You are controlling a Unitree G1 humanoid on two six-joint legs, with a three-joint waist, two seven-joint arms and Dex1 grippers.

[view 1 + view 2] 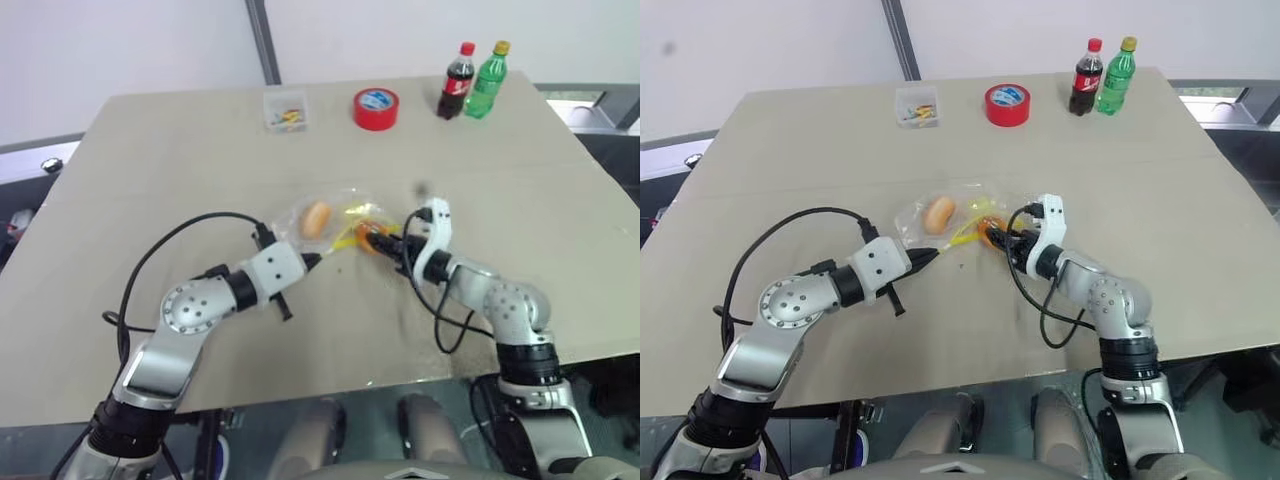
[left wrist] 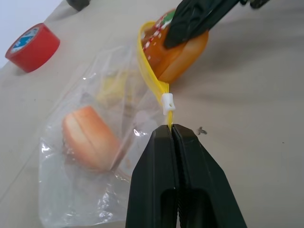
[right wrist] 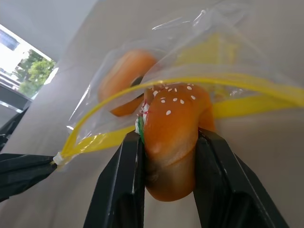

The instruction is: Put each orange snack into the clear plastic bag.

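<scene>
The clear plastic bag (image 1: 345, 205) lies mid-table with its yellow seal strip (image 2: 151, 76) pulled open. My left gripper (image 2: 171, 129) is shut on the near end of that strip, just behind the white slider. The lighter orange snack (image 2: 88, 137) rests inside the bag. My right gripper (image 3: 170, 137) is shut on the darker, speckled orange snack (image 3: 173, 128), holding it at the bag's mouth with the strip looped over its top. In the head views the two grippers face each other across the bag, left gripper (image 1: 312, 260) and right gripper (image 1: 378, 240).
At the far edge of the table stand a small clear box (image 1: 285, 110), a red tape roll (image 1: 376, 108), a cola bottle (image 1: 458, 82) and a green bottle (image 1: 487, 80). Black cables loop from both arms over the tabletop.
</scene>
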